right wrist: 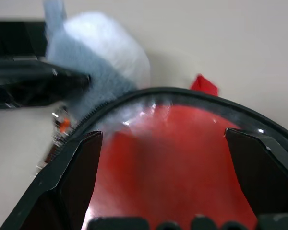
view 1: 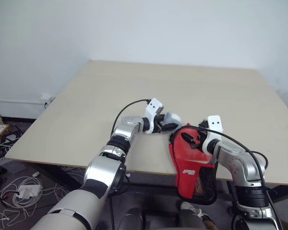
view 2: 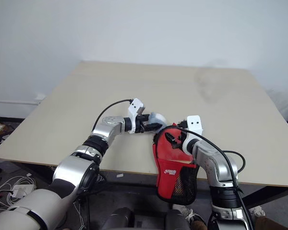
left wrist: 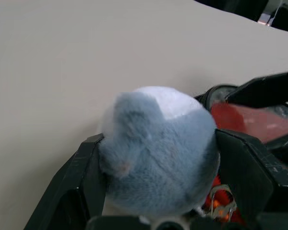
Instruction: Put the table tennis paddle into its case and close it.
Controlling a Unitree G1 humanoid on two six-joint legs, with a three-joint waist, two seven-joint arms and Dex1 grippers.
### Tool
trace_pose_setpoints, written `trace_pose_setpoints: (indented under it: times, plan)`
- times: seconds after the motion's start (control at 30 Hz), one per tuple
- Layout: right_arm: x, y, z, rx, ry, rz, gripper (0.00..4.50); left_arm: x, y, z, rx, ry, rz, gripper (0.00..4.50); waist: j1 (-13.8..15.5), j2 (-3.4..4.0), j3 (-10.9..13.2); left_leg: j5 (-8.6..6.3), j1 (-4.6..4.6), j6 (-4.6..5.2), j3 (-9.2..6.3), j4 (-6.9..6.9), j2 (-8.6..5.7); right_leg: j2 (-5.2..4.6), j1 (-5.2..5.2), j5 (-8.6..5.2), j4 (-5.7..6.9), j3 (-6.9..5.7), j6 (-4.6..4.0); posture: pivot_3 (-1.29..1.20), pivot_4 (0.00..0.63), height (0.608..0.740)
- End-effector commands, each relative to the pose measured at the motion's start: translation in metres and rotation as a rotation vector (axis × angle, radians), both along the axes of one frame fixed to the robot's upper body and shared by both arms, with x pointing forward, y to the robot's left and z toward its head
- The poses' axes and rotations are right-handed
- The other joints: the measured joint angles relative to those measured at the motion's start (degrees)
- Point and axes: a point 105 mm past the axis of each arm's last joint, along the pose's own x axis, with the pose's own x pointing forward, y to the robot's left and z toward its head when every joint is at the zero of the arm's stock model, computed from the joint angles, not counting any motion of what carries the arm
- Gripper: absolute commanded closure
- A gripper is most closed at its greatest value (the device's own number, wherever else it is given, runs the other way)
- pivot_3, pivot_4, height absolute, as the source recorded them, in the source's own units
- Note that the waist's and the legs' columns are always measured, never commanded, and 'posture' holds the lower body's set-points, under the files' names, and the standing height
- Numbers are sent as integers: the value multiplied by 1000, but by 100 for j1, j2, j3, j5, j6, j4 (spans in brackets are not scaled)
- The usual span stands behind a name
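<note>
The red case lies at the table's front edge, and its black mesh section hangs down past the edge. A fluffy grey-and-white ball sits at the case's rounded top, beside a small metal ring. My left gripper is part open around that ball, which presses against both fingers. My right gripper hovers open over the case's red face, close to the black zipper edging. The table tennis paddle is hidden.
The beige table stretches away behind the case, up to a white wall. Cables and a power strip lie on the floor to the left. My two grippers are close together at the front edge.
</note>
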Motion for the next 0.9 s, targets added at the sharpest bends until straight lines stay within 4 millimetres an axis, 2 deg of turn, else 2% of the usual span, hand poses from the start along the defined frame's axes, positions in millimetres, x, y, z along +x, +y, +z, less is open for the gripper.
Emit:
trace_pose_setpoints:
  times: [0.03, 0.3, 0.47, 0.6, 0.8, 0.87, 0.9]
  plan:
    - [1, 0, 4, -15, -30, -7, 86, 3, -8, 11, -38, 13, -1, 918, 1, 0, 0, 0, 0, 0, 0, 0, 0, 0, 1, 0, 0, 0, 0, 0, 0, 740]
    - [-1, -5, -13, -52, 25, -43, 86, 3, 4, 3, -74, 168, 51, 918, -1, 0, 0, 0, 1, 0, -2, 1, 0, 0, 2, 0, 1, -2, 0, 0, 0, 740]
    - [1, -1, -14, -56, 21, -37, 86, -3, 7, -13, -11, 180, 45, 918, 0, -2, -2, 0, 4, 0, -3, 2, -1, 0, 7, 0, 1, -2, 0, 0, 0, 740]
    - [4, -1, -15, -64, 20, -41, 38, -8, 9, -18, -6, 197, 10, 2171, 0, -2, -3, 0, 11, 0, -3, 2, 0, 0, 11, 0, 0, -2, 0, 0, 0, 740]
    - [6, -6, -14, -70, 15, -48, 38, -8, 12, -14, -35, 205, 9, 4028, -2, -3, -3, 0, 11, 0, -4, 2, -1, 0, 12, 0, 1, -2, 0, 0, 0, 740]
    - [7, -7, -15, -74, 17, -53, 38, -6, 12, -6, -94, 218, 15, 4428, -3, -3, -3, 0, 11, 0, -4, 2, 0, 0, 12, 0, 1, -2, 0, 0, 0, 740]
    - [7, -7, -15, -75, 17, -54, 38, -6, 13, -4, -110, 220, 9, 4491, -4, -3, -3, 0, 11, 0, -4, 2, 0, 0, 12, 0, 1, -2, 0, 0, 0, 740]
